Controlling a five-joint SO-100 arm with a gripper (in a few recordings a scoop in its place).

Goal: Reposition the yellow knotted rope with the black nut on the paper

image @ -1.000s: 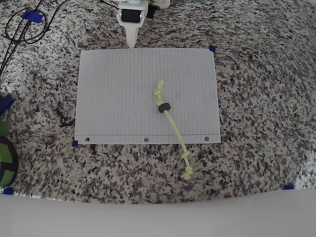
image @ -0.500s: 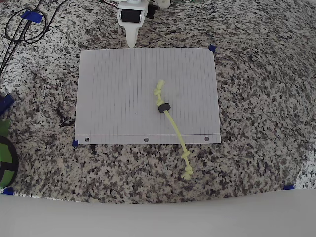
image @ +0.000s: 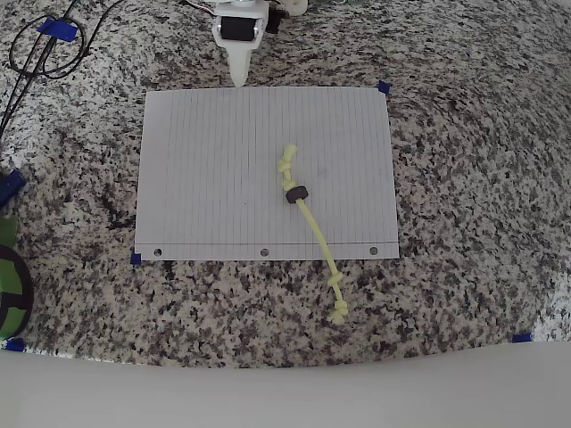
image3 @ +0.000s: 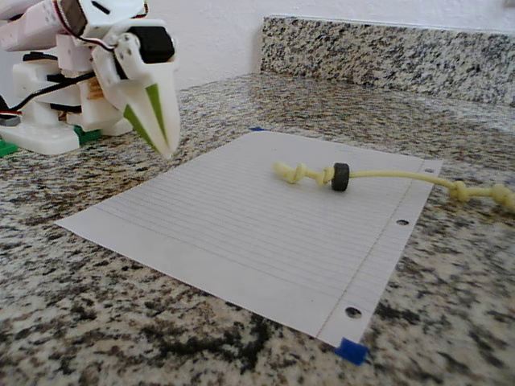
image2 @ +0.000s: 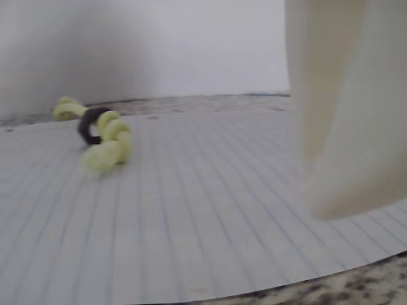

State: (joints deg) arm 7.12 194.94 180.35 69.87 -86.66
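Speckled granite tabletop (image: 464, 178) carried one paper (image: 205, 178) with blue tape tabs (image: 384, 87) at corners, where one yellow knotted rope (image: 317, 234) ran diagonally from mid-sheet past the punched edge, one black nut (image: 296, 193) near its upper knot, and the jaws (image3: 161, 129), closed and empty, hovered by the opposite edge.

yellow knotted rope (image: 312, 227), black nut (image: 296, 193), gripper (image: 238, 78), all unchanged
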